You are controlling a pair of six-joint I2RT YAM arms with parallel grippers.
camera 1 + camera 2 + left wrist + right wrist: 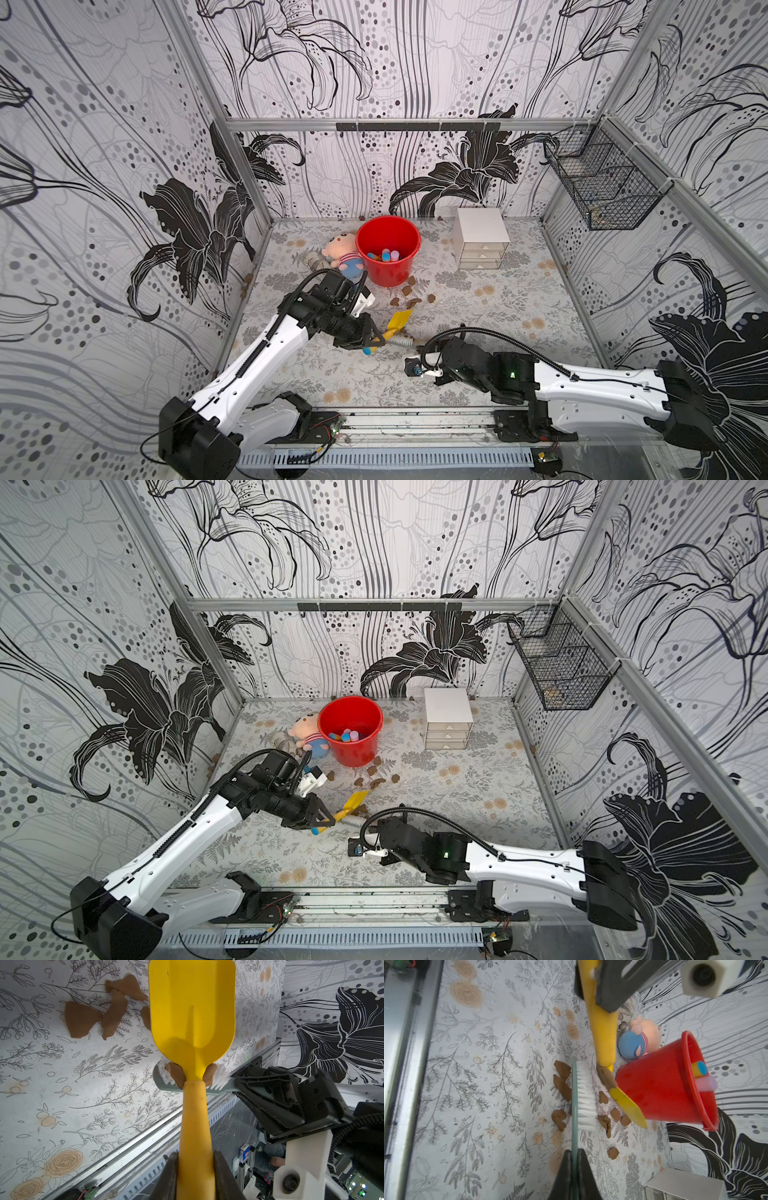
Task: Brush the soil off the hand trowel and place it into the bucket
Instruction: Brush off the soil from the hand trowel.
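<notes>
Left gripper [195, 1158] sits closest to the lens, clamped on the orange-yellow handle of the hand trowel [192, 1012]. The right gripper [575, 1154] is pinched tight on the thin grey-green stem of a brush [584, 1095].

Behind them the red bucket [390, 272] stands upright near the back wall, with a plush toy [343, 253] touching its side and a few coloured pieces already inside.

The trowel hangs above the table in front of the bucket, its blade pointing toward it. It looks like moulded plastic, so probably light, stiff and smooth. The rounded handle is the sensible place to hold it, which leaves the blade and neck free for brushing. Held that far back, it may twist if the brush pushes hard.

The white bristles of the brush lie across the trowel's neck, though actual contact is hard to confirm.

Soil [176, 1076] clings there as 2 brown lumps, 1 on each side of the neck. It looks putty-like and sticky rather than crumbly. More lumps lie loose on the table near the bucket.

No brand, label or legible writing shows on the trowel, brush or bucket.
</notes>
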